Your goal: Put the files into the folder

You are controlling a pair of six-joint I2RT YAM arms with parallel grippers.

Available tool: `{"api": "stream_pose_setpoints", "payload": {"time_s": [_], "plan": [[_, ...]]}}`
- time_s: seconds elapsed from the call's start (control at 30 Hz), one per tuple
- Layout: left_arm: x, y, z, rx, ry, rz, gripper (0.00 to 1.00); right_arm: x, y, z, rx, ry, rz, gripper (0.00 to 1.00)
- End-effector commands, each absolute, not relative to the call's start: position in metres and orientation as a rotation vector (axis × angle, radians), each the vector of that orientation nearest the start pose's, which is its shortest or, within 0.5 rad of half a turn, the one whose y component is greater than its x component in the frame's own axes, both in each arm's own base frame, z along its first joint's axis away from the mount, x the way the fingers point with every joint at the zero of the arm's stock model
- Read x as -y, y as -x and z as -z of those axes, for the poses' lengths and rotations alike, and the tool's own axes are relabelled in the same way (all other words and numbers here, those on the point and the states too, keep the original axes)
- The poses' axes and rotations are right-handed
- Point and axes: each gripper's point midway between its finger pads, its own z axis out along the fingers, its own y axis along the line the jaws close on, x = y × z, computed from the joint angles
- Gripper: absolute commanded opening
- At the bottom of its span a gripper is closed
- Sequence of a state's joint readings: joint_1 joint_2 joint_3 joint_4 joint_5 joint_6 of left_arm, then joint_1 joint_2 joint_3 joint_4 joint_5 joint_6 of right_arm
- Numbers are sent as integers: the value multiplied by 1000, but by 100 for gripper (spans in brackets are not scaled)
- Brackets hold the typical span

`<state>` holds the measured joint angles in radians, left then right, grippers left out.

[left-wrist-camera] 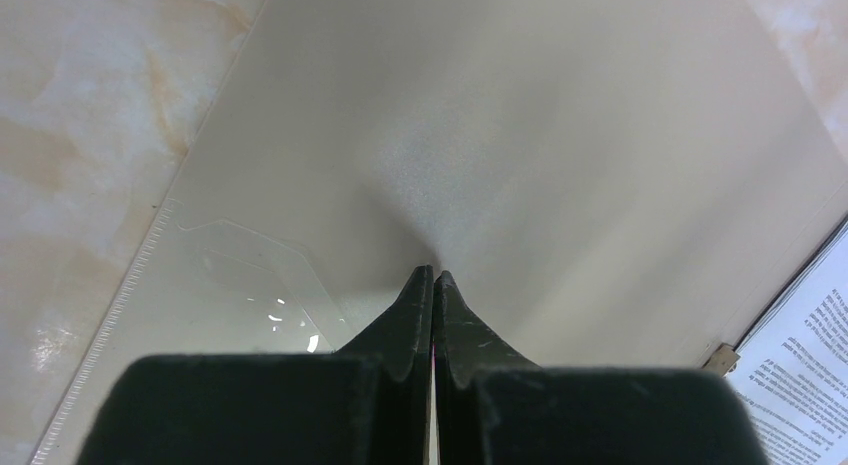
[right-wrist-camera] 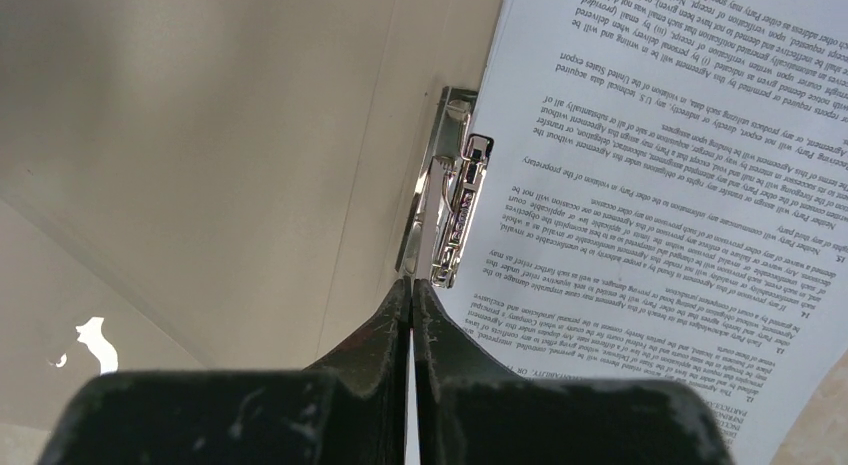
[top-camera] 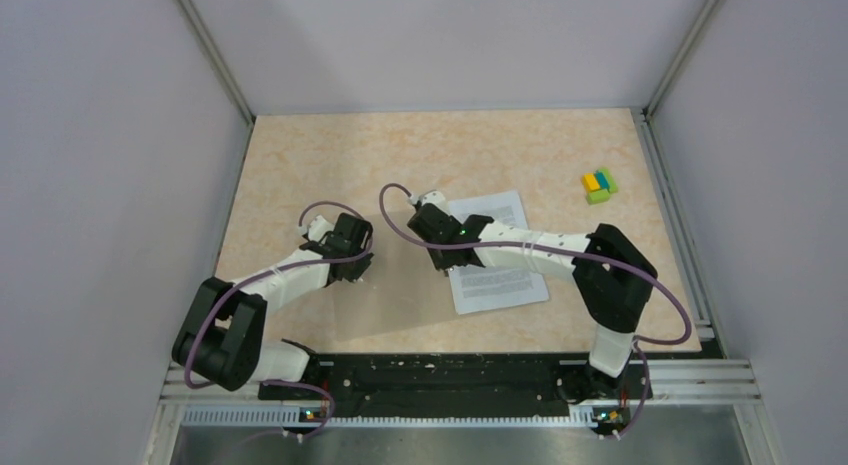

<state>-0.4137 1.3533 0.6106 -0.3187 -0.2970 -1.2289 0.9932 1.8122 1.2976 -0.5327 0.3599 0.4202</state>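
Note:
The files are white printed sheets lying on the right half of the open tan folder at mid table. In the right wrist view the files sit beside the metal clip on the folder's spine. My right gripper is shut with its tips at the clip's near end; it is at the sheets' left edge in the top view. My left gripper is shut, its tips on the folder's bare left inner face; it is at the folder's left side in the top view.
A small yellow, blue and green block cluster sits at the back right of the table. A clear plastic pocket lies on the folder's left inner face. Grey walls and metal rails bound the table on three sides.

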Motion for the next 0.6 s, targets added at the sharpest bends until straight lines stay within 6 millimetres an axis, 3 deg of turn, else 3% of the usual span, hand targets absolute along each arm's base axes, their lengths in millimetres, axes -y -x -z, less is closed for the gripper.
{"api": "stream_pose_setpoints", "payload": {"time_s": [0.0, 0.4, 0.57], "plan": [[89, -259, -6, -2360, 1137, 86, 0, -307, -242, -55, -2503, 616, -74, 0], [89, -257, -2, -2366, 1142, 84, 0, -286, -224, -7, -2593, 631, -3, 0], [88, -257, -2, -2362, 1144, 77, 0, -271, -222, 4, -2611, 621, 83, 0]]}}
